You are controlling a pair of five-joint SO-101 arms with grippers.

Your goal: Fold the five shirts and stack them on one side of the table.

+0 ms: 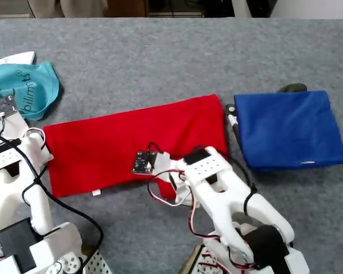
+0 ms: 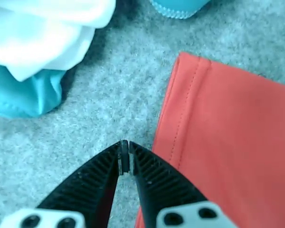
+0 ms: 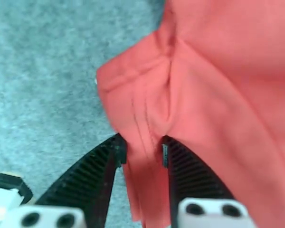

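Where the red shirt (image 1: 131, 142) was laid: across the middle of the gray counter (image 1: 160, 57). It was spread out flat in a long shape, and its near edge was bunched up at the right arm.
Right arm (image 1: 228, 194): was placed at the near edge of the red shirt, by its lower middle part.
Right jaws: were closed part way around a fold of the red shirt, and the cloth lay between them in wrinkles, not yet pinched.
Left arm (image 1: 11, 188): was placed at the left end of the red shirt.
Left jaws: were pressed together tip to tip, and nothing was held. They were seen over bare counter, just beside the stitched edge of the red shirt.
Blue shirt (image 1: 288, 128): was folded into a neat square and laid just beside the right end of the red shirt.
Dark cloth (image 1: 291, 88): a small bit was seen poking out behind the blue shirt. What it was could not be told.
Teal shirt (image 1: 28, 88): was piled in a loose heap at the far left, near the left arm.
White shirt (image 1: 14, 58): was bunched up, touching the teal shirt.
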